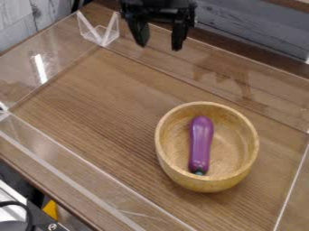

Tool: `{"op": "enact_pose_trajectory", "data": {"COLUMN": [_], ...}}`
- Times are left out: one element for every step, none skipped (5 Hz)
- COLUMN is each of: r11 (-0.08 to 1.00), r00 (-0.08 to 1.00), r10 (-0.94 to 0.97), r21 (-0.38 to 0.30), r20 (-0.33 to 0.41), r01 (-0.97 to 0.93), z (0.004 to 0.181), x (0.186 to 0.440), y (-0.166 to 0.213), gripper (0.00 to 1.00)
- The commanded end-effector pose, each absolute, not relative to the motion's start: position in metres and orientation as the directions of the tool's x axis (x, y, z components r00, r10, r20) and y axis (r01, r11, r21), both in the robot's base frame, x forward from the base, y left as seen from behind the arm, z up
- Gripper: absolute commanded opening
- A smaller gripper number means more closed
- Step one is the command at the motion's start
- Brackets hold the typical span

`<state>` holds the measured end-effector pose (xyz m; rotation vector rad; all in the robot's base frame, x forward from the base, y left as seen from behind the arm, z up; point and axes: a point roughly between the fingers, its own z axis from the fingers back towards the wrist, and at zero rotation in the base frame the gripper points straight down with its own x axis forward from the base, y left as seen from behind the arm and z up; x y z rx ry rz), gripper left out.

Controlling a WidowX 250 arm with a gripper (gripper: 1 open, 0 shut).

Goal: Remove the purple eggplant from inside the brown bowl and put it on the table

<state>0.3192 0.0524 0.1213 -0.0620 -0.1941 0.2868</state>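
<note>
The purple eggplant [201, 143] lies lengthwise inside the brown bowl [173, 161], its teal stem end toward the near rim. The bowl sits on the table [103, 104] at the right, near the front. My gripper [161, 37] hangs at the top of the view, far behind and to the left of the bowl. Its two black fingers [141, 33] point down, spread apart, with nothing between them.
Low clear acrylic walls [49, 63] edge the table on all sides. A clear triangular bracket [98, 30] stands at the back left corner, just left of the gripper. A grey wall runs behind the table.
</note>
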Motion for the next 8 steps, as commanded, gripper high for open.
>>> {"op": "enact_pose_trajectory", "data": {"r11": [0.944, 0.941, 0.945, 0.938, 0.931, 0.924, 0.918, 0.912], "r00": [0.929, 0.932, 0.938, 0.933, 0.927, 0.921, 0.916, 0.911], "r10": [0.327, 0.333, 0.321, 0.339, 0.357, 0.376, 0.391, 0.405], "r21": [-0.108, -0.113, -0.112, -0.116, -0.116, -0.115, -0.110, -0.105], "r20": [0.175, 0.144, 0.130, 0.119, 0.110, 0.103, 0.091, 0.081], "r01": [-0.312, -0.319, -0.308, -0.326, -0.345, -0.364, -0.381, -0.396], "z": [0.123, 0.113, 0.104, 0.098, 0.091, 0.092, 0.090, 0.083], "x": [0.314, 0.307, 0.300, 0.304, 0.308, 0.307, 0.304, 0.303], "y": [0.049, 0.046, 0.046, 0.040, 0.039, 0.048, 0.057, 0.052], "gripper": [1.00, 1.00, 1.00, 1.00, 1.00, 1.00, 1.00, 1.00]}}
